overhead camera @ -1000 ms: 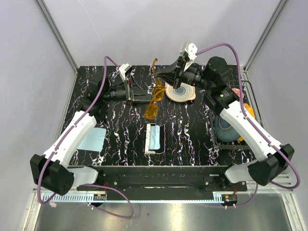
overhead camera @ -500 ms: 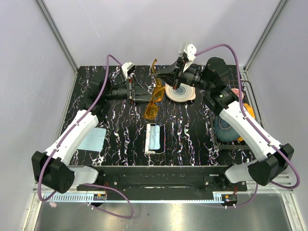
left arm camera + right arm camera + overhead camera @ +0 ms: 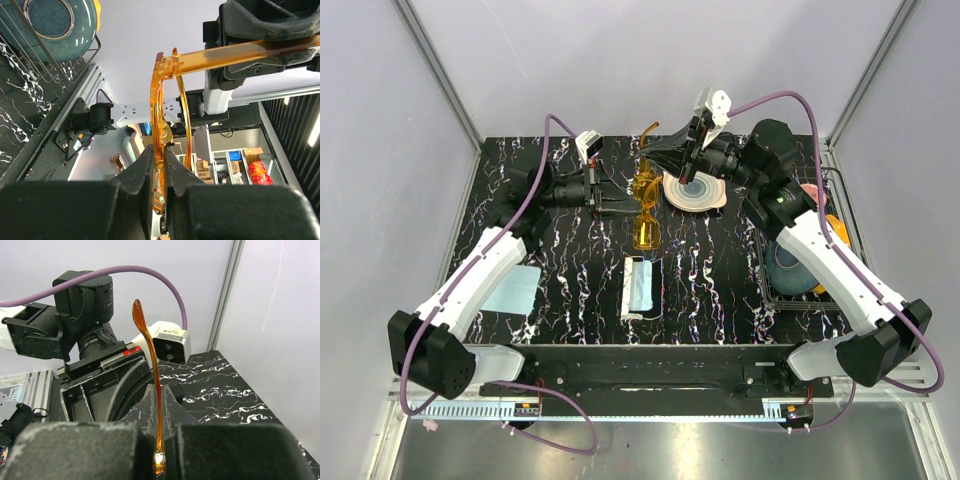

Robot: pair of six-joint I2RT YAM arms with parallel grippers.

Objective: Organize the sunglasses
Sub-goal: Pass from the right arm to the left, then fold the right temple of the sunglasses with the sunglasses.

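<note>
The sunglasses (image 3: 646, 232), amber-orange with thin arms, hang in the air over the back middle of the black marbled table, held by both grippers. My left gripper (image 3: 632, 196) is shut on the front frame of the sunglasses (image 3: 157, 100) from the left; in the left wrist view its jaws (image 3: 160, 152) pinch the amber rim edge-on. My right gripper (image 3: 652, 155) is shut on one thin arm of the sunglasses (image 3: 150, 350) from the back right, and that arm rises curved out of its closed fingers (image 3: 159, 390). The same arm sticks up toward the back wall.
A white oblong box (image 3: 642, 288) with a blue lining lies in front of the glasses. A light blue cloth (image 3: 512, 290) lies at the left. A round plate (image 3: 698, 192) sits under the right wrist. A wire dish rack (image 3: 75, 62) holding a blue bowl (image 3: 785, 265) stands at the right edge.
My left gripper closed onto the sunglasses' front frame. The glasses swung from a diagonal lie to nearly straight front-to-back. The right gripper kept its hold on the arm.
</note>
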